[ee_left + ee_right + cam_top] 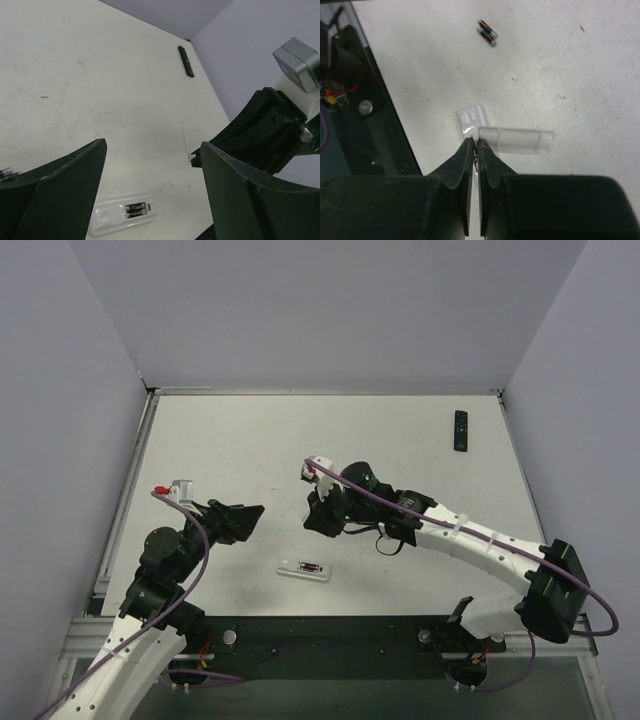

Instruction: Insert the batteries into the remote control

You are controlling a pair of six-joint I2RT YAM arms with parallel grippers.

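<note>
Above the surface [230, 440] we see the left pincer [243, 521] with its fingers spread wide and holding nothing. The right pincer [320, 520] has its fingers pressed together on the end of a thin white cover [517, 140]. The white remote [303, 569] lies between the two arms near the front edge of the surface, its long axis running roughly left to right. It sits just toward the near edge from the right pincer and a little to that pincer's left, and we judge the right arm to be the closer one. A black remote [460, 430] lies well apart at the far right. Two batteries [136, 209] rest side by side in the white remote's open bay, so we judge that fitting the cover is what remains. The left wrist view shows the pale remote body around the cells, and the cover only as an edge-on sliver. The right wrist view shows the cover's flat face, with the remote's shell partly hidden behind it, and two other cells lying loose on the surface.
</note>
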